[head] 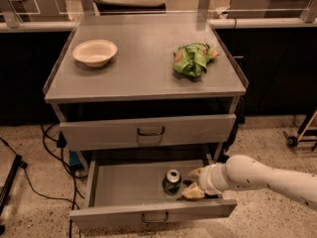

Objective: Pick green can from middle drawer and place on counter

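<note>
Green can, silver top with pull tab, stands upright in the middle drawer, right of centre. The drawer is pulled out, grey and shallow. The counter above is flat and grey. The gripper, fingers spread, sits just right of the can inside the drawer.

Lab: glass-panelled benches; claw in drawer

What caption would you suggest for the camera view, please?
The arm's tool, open, sits beside the green can in the pulled-out middle drawer; a bowl and snack bag rest on the counter.
</note>
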